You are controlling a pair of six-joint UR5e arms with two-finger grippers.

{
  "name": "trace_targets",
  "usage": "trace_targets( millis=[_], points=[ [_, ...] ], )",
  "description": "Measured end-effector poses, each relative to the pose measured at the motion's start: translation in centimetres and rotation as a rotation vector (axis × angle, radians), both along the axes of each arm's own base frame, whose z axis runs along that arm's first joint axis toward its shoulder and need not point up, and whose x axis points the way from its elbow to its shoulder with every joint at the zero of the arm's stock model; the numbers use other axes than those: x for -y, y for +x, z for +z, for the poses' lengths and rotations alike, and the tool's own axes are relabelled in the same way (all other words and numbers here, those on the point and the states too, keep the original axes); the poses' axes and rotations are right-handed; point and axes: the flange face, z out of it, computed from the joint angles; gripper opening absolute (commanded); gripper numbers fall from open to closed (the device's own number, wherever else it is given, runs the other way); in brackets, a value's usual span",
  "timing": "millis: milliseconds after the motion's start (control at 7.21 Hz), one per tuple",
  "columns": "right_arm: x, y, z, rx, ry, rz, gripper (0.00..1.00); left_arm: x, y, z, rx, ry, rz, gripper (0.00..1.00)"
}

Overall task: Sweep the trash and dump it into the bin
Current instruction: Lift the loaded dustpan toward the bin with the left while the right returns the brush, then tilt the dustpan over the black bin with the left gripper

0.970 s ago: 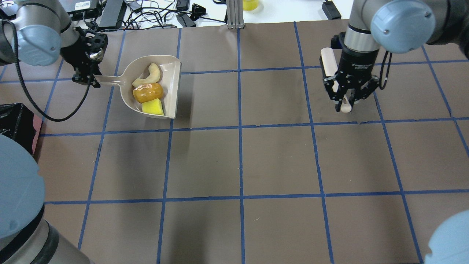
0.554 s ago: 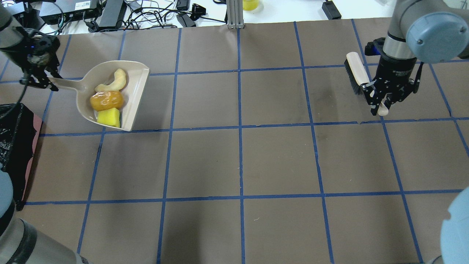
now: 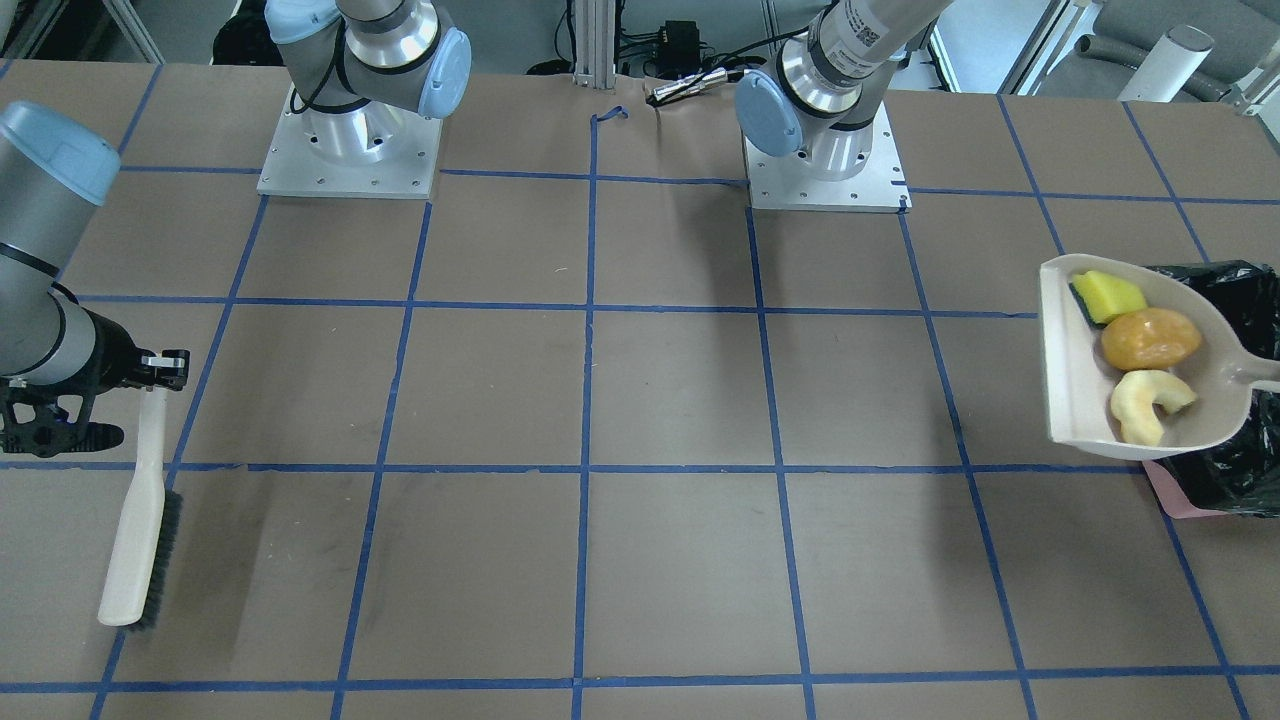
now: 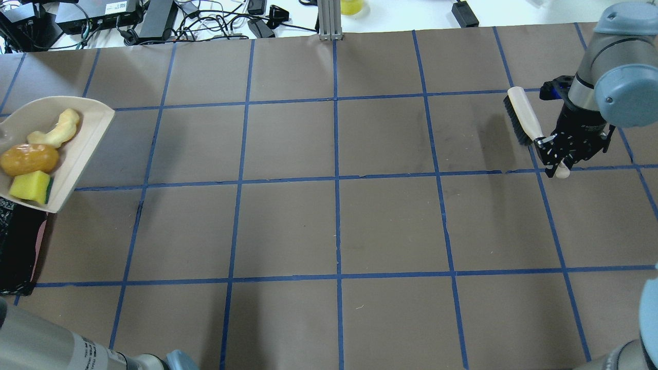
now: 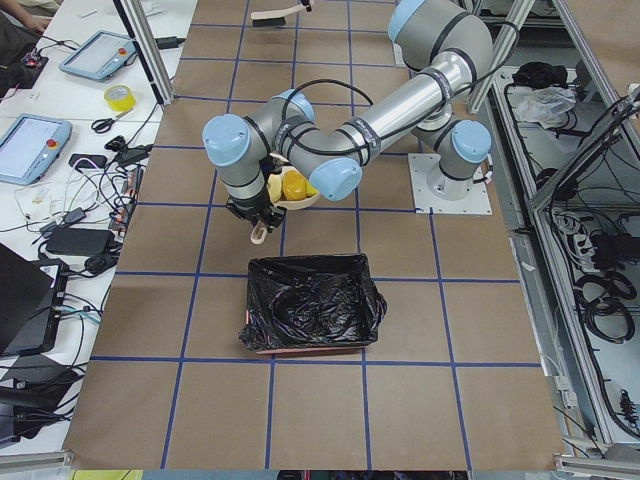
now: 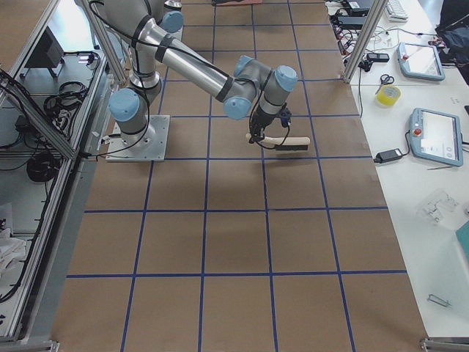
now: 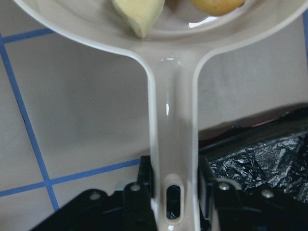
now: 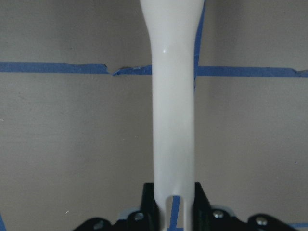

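The beige dustpan (image 4: 82,146) is held level at the table's left edge, its near corner over the bin's far end. It holds the trash: a golden-brown lump (image 4: 28,159), a pale crescent (image 4: 56,131) and a yellow wedge (image 4: 31,186). My left gripper (image 7: 173,192) is shut on the dustpan's handle (image 7: 171,120); it is out of the overhead view. The pink bin with the black bag (image 5: 310,305) also shows in the overhead view (image 4: 15,246) and the front view (image 3: 1235,470). My right gripper (image 4: 558,159) is shut on the handle of a white brush (image 4: 524,115) at the far right.
Cables and electronics (image 4: 154,15) lie beyond the table's far edge, beside an aluminium post (image 4: 329,20). The two arm bases (image 3: 350,150) (image 3: 825,165) stand at the robot's side. Blue tape lines grid the brown table (image 4: 334,221).
My left arm has carried the dustpan with the trash left to the bin's edge, and its gripper has left the overhead view. My right arm has carried the brush further right.
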Motion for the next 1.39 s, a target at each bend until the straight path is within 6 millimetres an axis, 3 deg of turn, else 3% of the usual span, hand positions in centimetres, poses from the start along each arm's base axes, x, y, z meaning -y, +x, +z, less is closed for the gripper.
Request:
trace_targets(
  millis=[277, 554, 1109, 1386],
  points=[
    [0.2, -0.2, -0.2, 0.004, -0.006, -0.001, 0.13, -2.8, 7.0, 0.4, 0.044, -0.017, -0.093, 0.02],
    [0.4, -0.4, -0.8, 0.009, 0.000, -0.016, 0.13, -2.5, 11.5, 0.7, 0.127, -0.073, -0.211, 0.02],
    [0.3, -1.1, -1.0, 0.011, 0.002, -0.032, 0.14, -2.1, 18.2, -1.0, 0.194, -0.106, -0.351, 0.03],
    [0.1, -1.7, -1.1, 0.015, 0.007, -0.038, 0.14, -1.7, 19.0, -1.1, 0.227, -0.110, -0.423, 0.03]
  ],
)
